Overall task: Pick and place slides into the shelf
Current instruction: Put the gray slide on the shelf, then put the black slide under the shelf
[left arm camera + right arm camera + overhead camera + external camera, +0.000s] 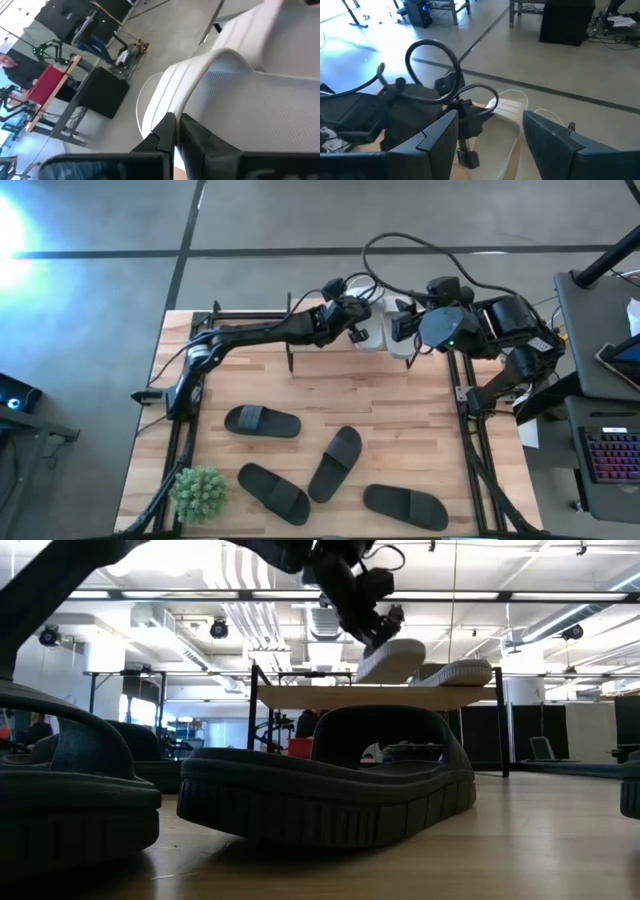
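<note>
We observe both arms reaching to the far edge of the desk (pixel 400 395), where the shelf (pixel 330 350) stands. The left pincer (pixel 358 323) is positioned above the shelf's wooden top board and is closed narrowly on the edge of a white slide (pixel 210 85); in the left wrist view its two dark fingers (pixel 167 132) sit almost together, pinching the slide's rim. In the low view this white slide (pixel 392 660) is tilted, with its toe end raised off the top board (pixel 400 697) under the left pincer (pixel 378 630). A second white slide (pixel 455 672) lies flat on the same board, just beside the first. The right pincer (pixel 408 328) is located just beside the left one at the shelf, and its fingers (pixel 435 135) stand wide apart and hold nothing, with the white slide (pixel 507 120) visible between them farther off. Four black slides remain on the desk nearer the front: one (pixel 262 421) toward the left, one (pixel 335 463) lying diagonally at the centre, one (pixel 274 491) near the green plant (pixel 198 493), and one (pixel 404 505) toward the right.
</note>
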